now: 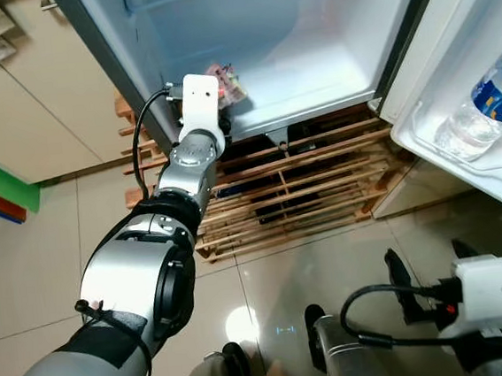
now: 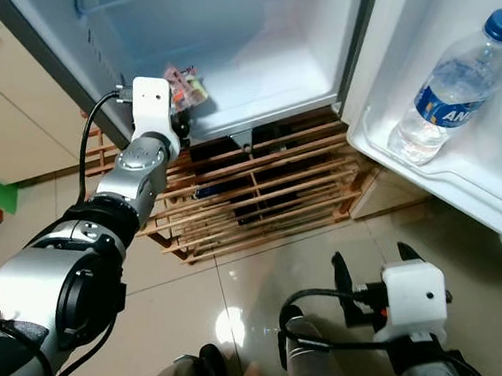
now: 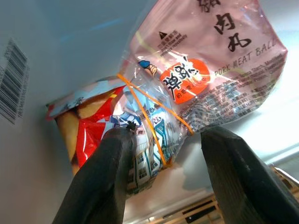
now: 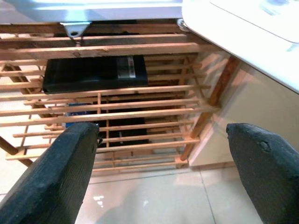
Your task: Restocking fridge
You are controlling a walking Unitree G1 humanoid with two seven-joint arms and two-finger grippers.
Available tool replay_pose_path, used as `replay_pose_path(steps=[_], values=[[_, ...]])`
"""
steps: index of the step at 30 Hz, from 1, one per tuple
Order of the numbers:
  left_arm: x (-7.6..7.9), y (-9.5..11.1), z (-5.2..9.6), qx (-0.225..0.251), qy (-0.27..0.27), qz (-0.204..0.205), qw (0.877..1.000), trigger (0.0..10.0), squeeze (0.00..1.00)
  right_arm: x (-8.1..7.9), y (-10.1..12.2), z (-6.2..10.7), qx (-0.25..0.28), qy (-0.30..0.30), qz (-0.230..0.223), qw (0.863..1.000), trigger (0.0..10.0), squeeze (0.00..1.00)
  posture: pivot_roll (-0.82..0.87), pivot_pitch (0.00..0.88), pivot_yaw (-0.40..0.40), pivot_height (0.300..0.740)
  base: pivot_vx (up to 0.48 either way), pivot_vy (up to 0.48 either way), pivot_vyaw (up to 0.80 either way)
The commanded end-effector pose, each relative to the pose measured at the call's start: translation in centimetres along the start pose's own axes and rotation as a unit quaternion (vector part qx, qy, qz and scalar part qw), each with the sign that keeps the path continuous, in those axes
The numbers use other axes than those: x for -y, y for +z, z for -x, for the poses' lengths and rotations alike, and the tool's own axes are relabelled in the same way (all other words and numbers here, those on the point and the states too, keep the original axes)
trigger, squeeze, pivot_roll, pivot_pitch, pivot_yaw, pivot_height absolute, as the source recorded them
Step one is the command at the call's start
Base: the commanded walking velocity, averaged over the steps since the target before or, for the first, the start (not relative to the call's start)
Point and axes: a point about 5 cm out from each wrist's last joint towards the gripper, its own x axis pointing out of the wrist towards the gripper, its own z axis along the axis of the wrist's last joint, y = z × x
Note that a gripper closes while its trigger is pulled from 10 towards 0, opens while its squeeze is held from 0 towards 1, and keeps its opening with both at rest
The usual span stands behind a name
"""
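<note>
The fridge (image 1: 310, 67) stands open, and my left gripper (image 3: 163, 154) is at its bottom front corner. The meatball bag (image 3: 205, 70) lies on the fridge floor between my partly open fingers (image 3: 107, 182). I should back out slowly and not snag it. My arm leaves most of the bag in view from above. My right gripper (image 4: 161, 158) hangs open and empty.

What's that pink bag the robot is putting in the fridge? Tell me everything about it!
The bag is clear, crinkly plastic with pink print, an orange badge and the words PORK MEAT BALL. An orange rubber band ties it to a red and blue packet. It lies at the front left of the fridge floor, by the wall. The left gripper has its jaws apart around the bundle; one finger seems to touch it.
</note>
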Motion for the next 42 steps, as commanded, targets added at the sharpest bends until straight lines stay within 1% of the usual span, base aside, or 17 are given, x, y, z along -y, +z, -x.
replay_pose_path(steps=[1, 5, 8, 9, 12, 15, 17, 19, 20, 22, 23, 30, 33, 35, 37, 39, 42], values=[[0.6, 1.5, -0.1, 0.031, -0.029, -0.016, 0.999, 10.0, 0.0, -0.3, -0.5, -0.2, -0.007, -0.002, -0.006, 1.0, 10.0, 0.0, -0.27, 0.209, 0.113, 0.74, 0.0, 0.0, 0.0], [1.0, 2.1, -0.1, 0.052, -0.059, -0.04, 0.996, 10.0, 0.0, -0.4, -0.7, -1.1, -0.001, -0.003, -0.011, 1.0, 10.0, 0.0, -0.25, 0.183, 0.117, 0.74, 0.0, 0.0, 0.0], [1.1, 3.1, 0.0, 0.088, -0.084, -0.108, 0.987, 10.0, 0.0, -0.8, -0.7, -2.0, 0.011, 0.001, -0.018, 1.0, 10.0, 0.0, -0.22, 0.151, 0.123, 0.74, 0.0, 0.0, 0.0], [0.8, 3.8, 0.1, 0.108, -0.083, -0.154, 0.979, 10.0, 0.0, -1.0, -0.7, -2.7, 0.016, 0.005, -0.019, 1.0, 10.0, 0.0, -0.21, 0.132, 0.127, 0.74, 0.0, 0.0, 0.0], [-0.2, 5.5, 0.2, 0.144, -0.081, -0.174, 0.971, 10.0, 0.0, -1.1, -0.6, -3.5, 0.027, 0.005, -0.022, 0.999, 10.0, 0.0, -0.19, 0.1, 0.137, 0.74, 0.0, 0.0, 0.0], [-1.2, 7.2, 0.4, 0.177, -0.076, -0.179, 0.965, 10.0, 0.0, -1.2, -0.5, -4.2, 0.034, 0.004, -0.024, 0.999, 10.0, 0.0, -0.18, 0.083, 0.141, 0.74, 0.0, 0.0, 0.0], [-2.1, 8.4, 1.1, 0.217, -0.104, -0.095, 0.966, 10.0, 0.0, -1.4, -0.4, -5.2, 0.049, 0.003, -0.027, 0.998, 10.0, 0.0, -0.16, 0.046, 0.152, 0.74, 0.0, 0.0, 0.0], [-2.1, 8.4, 1.1, 0.217, -0.104, -0.095, 0.966, 10.0, 0.0, -1.4, -0.4, -5.2, 0.049, 0.003, -0.027, 0.998, 10.0, 0.0, -0.16, 0.046, 0.152, 0.74, 0.0, 0.0, 0.0], [-1.9, 6.2, 2.4, 0.215, -0.145, -0.049, 0.964, 10.0, 0.0, -1.3, -0.1, -5.7, 0.061, 0.0, -0.033, 0.998, 10.0, 0.0, -0.14, 0.017, 0.153, 0.74, 0.0, 0.0, 0.0], [-1.6, 5.1, 3.2, 0.208, -0.164, -0.039, 0.964, 10.0, 0.0, -1.2, -0.1, -5.9, 0.064, -0.002, -0.034, 0.997, 10.0, 0.0, -0.14, 0.017, 0.153, 0.74, 0.0, 0.0, 0.0], [-0.9, 2.2, 5.3, 0.181, -0.198, -0.005, 0.963, 10.0, 0.0, -1.0, -0.2, -6.2, 0.066, -0.005, -0.036, 0.997, 10.0, 0.0, -0.13, 0.0, 0.145, 0.74, 0.0, 0.0, 0.0], [0.5, -2.6, 9.1, 0.15, -0.224, -0.018, 0.963, 10.0, 0.0, -0.7, -0.4, -7.3, 0.064, 0.005, -0.028, 0.998, 10.0, 0.0, -0.09, 0.0, 0.101, 0.74, 0.0, 0.0, 0.0], [-1.0, -5.7, 10.7, 0.111, -0.125, 0.061, 0.984, 10.0, 0.0, -0.5, -0.2, -8.6, 0.074, 0.021, -0.015, 0.997, 10.0, 0.0, -0.07, 0.0, 0.065, 0.74, 0.0, 0.0, 0.0], [-1.0, -5.7, 10.7, 0.111, -0.125, 0.061, 0.984, 10.0, 0.0, -0.5, -0.2, -8.6, 0.074, 0.021, -0.015, 0.997, 10.0, 0.0, -0.07, 0.0, 0.065, 0.74, 0.0, 0.0, 0.0], [-2.5, -8.4, 11.2, 0.063, -0.047, 0.096, 0.992, 10.0, 0.0, -0.3, -0.1, -9.1, 0.078, 0.019, -0.011, 0.997, 10.0, 0.0, -0.06, 0.0, 0.055, 0.74, 0.0, 0.0, 0.0], [-3.4, -11.5, 11.7, 0.006, 0.017, 0.065, 0.998, 10.0, 0.0, -0.3, -0.2, -9.6, 0.08, 0.014, -0.009, 0.997, 10.0, 0.0, -0.06, 0.0, 0.05, 0.74, 0.0, 0.0, 0.0], [-4.1, -12.8, 11.7, -0.018, 0.056, 0.047, 0.997, 10.0, 0.0, -0.4, -0.4, -9.9, 0.08, 0.008, -0.01, 0.997, 10.0, 0.0, -0.06, 0.0, 0.056, 0.74, 0.0, 0.0, 0.0]])
